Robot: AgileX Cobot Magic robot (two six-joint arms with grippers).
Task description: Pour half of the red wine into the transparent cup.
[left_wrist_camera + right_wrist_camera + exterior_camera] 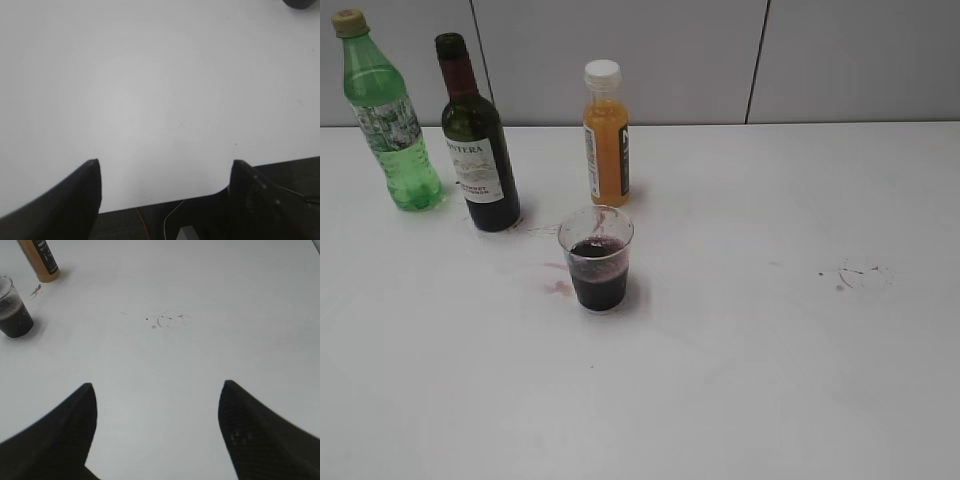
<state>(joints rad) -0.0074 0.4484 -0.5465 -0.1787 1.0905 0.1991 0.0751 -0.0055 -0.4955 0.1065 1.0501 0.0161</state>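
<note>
The transparent cup [596,258] stands upright in the middle of the white table, holding dark red wine [597,276] to a little over half its height. It also shows at the left edge of the right wrist view, the cup [12,307]. Behind it to the left stands the dark wine bottle [477,140] with red foil neck and white label, upright and uncapped. Neither arm appears in the exterior view. My left gripper [165,165] hangs open over bare table near its front edge. My right gripper [157,386] is open too, well right of the cup, with nothing between its fingers.
A green plastic bottle [388,115] stands at the far left back. A small orange juice bottle [606,135] with a white cap stands just behind the cup. Reddish spill marks [558,288] lie left of the cup, and dark specks [860,275] mark the table at right.
</note>
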